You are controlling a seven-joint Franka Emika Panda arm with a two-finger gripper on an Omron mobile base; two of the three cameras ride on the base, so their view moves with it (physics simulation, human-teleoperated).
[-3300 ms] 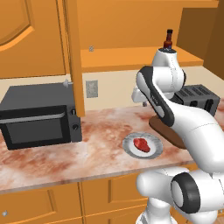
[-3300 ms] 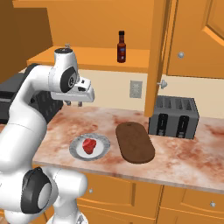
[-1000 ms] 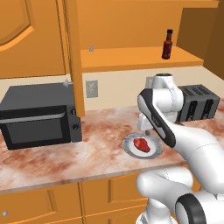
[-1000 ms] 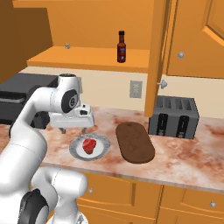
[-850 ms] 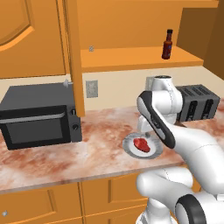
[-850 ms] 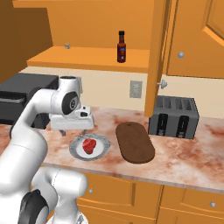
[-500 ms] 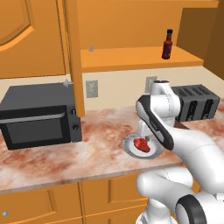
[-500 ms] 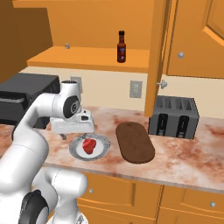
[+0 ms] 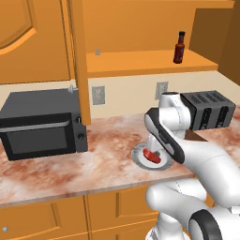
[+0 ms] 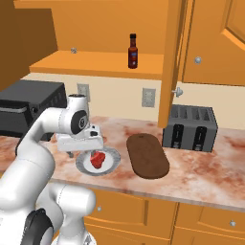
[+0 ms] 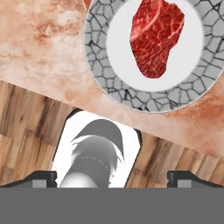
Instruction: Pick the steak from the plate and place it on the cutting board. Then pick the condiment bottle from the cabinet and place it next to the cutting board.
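End effector [image 11: 112, 175]: open, both dark finger tips set wide apart at the bottom of the hand view; empty; poised over the front edge of the tabletop, just above the plate, in the right base view [image 10: 80, 142] low beside the plate's left rim.
Small flat red raw steak with pale marbling [image 11: 155, 36]: lying flat in the middle of the plate, untouched, clear of both finger tips; seen also from the left [image 9: 152, 154] and from the right [image 10: 97, 159].
Round grey-white plate with crackled rim [image 11: 98, 65]: flat on the tabletop near its front edge, left of the board [image 10: 111, 162]; rim partly hidden by the arm in the left base view [image 9: 138, 154].
Dark brown oval wooden cutting board [image 10: 147, 155]: flat on the tabletop, just right of the plate, not touching it; bare on top; front end near the front edge.
Pink-brown marbled stone tabletop [image 10: 206, 170]: carrying plate, board, toaster and microwave.
Black four-slot toaster [image 10: 191, 127]: upright toward the back edge, just right of and behind the board.
Black microwave oven [image 9: 41, 123]: at the left end, toward the back edge, door shut.
Slim dark red-brown condiment bottle with black cap and red label [image 10: 133, 51]: upright on the cabinet's inner shelf, well above the board [image 9: 178, 48].
Orange-brown wooden wall cabinet [image 10: 100, 64]: open, panelled door swung outward edge-on [image 10: 171, 57].
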